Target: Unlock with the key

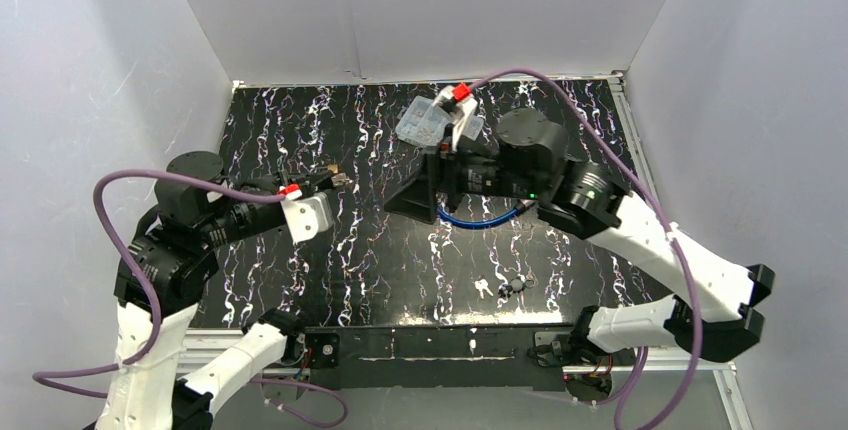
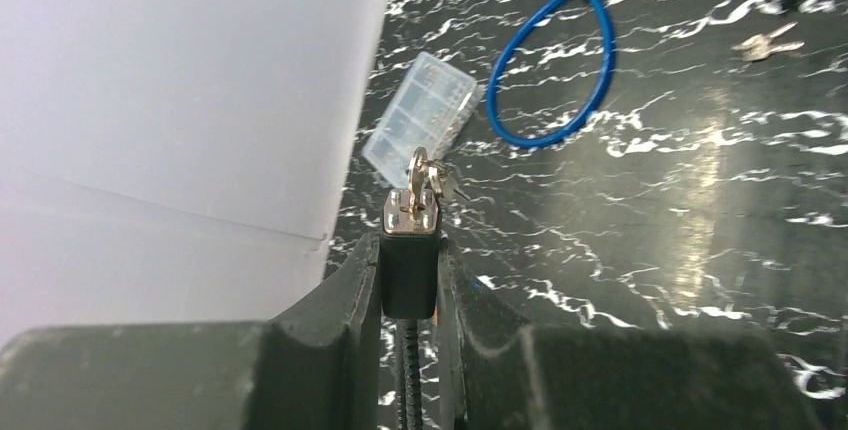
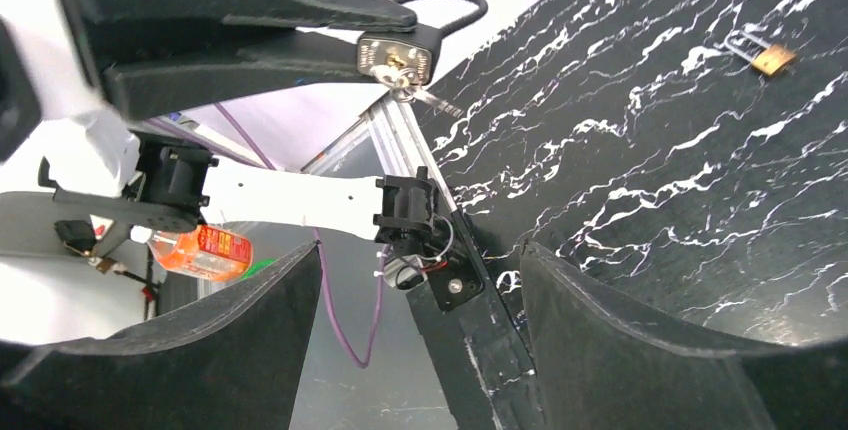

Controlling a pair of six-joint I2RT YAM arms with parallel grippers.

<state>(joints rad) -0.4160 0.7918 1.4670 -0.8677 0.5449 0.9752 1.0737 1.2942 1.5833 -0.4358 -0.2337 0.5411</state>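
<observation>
The left tool is clamped tight on a black lock held above the left of the tabletop, with a key seated in its silver face — while the right tool, spread wide and empty, faces it from the right. The turn should go best if the right tool closes flat on the key's bow and twists along the key's axis, with the left grip kept firm. The clear compartment box at the far side looks empty — though not certainly.
</observation>
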